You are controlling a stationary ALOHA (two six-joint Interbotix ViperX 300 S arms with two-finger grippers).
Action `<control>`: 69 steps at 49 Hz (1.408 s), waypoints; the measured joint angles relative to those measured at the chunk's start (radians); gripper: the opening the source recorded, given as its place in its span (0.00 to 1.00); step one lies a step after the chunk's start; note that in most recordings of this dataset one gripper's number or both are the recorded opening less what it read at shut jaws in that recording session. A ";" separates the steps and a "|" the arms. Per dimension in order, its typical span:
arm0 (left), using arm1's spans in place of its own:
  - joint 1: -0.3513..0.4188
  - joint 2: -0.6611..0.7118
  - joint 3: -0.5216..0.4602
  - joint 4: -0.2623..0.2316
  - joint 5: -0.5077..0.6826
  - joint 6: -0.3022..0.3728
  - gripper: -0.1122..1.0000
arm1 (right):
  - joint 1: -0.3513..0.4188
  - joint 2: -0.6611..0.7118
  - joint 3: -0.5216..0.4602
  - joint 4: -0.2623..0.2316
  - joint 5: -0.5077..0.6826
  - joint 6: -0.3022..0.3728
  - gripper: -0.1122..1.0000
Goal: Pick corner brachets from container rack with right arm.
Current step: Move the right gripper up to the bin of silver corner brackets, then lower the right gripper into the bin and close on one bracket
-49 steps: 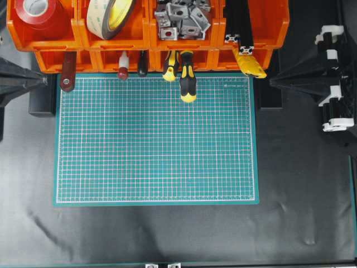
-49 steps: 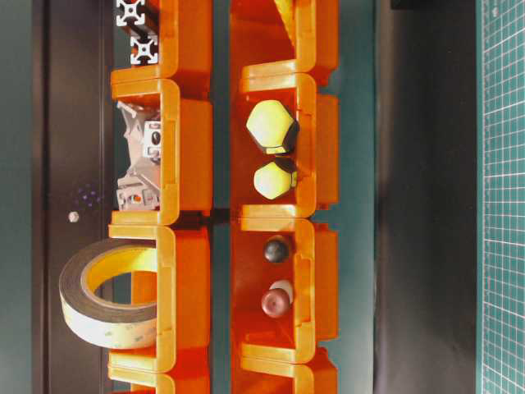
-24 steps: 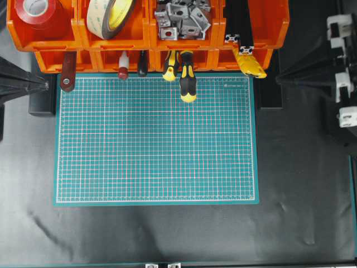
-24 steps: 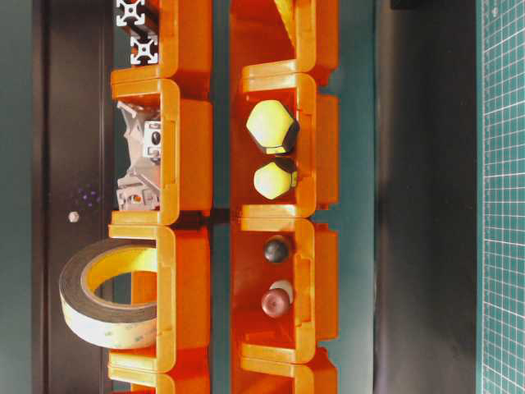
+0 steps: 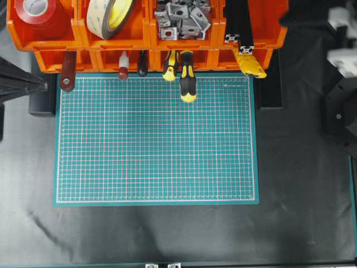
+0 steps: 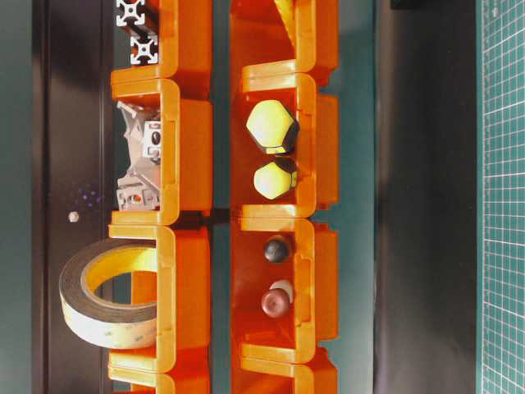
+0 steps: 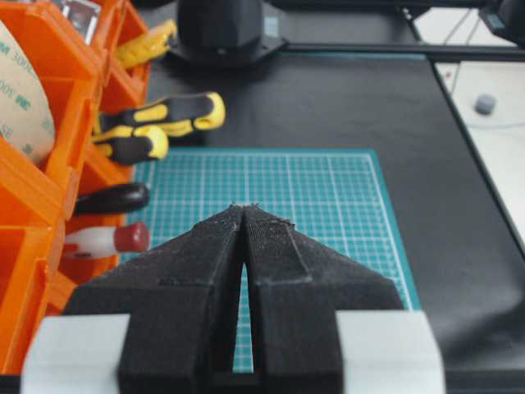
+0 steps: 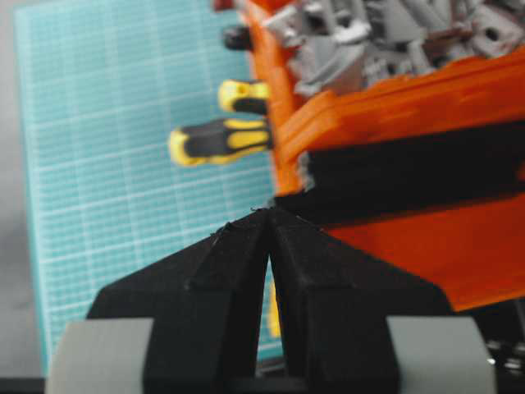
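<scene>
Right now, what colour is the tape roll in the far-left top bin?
Red tape roll, clearest in the overhead view.

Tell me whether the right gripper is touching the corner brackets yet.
Apart. The right wrist view shows the shut right gripper short of the rack, the corner brackets piled beyond its rim.

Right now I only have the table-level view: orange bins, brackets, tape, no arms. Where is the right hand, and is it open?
Observer: The right wrist view shows the right hand shut, fingertips together, holding nothing.
Operator: Is it at the bracket bin?
Observer: Not yet. Overhead, the right arm is at the right end of the container rack, by the black bars. The corner brachets are one bin further left.
Operator: And the left hand?
Observer: The left hand is shut too, pointing across the green mat.
</scene>
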 measured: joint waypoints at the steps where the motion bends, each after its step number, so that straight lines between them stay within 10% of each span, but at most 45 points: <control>1: 0.000 -0.002 0.000 0.000 0.000 0.000 0.10 | -0.003 0.017 -0.020 -0.003 0.018 -0.008 0.11; 22: -0.002 -0.015 -0.002 0.000 0.002 0.000 0.10 | -0.069 0.345 -0.316 -0.017 0.166 -0.199 0.14; 38: -0.002 -0.017 -0.002 0.000 0.000 0.000 0.10 | -0.069 0.499 -0.368 -0.017 0.189 -0.341 0.86; 69: 0.000 -0.017 -0.002 0.000 0.002 0.000 0.10 | -0.077 0.607 -0.408 -0.063 0.184 -0.357 0.85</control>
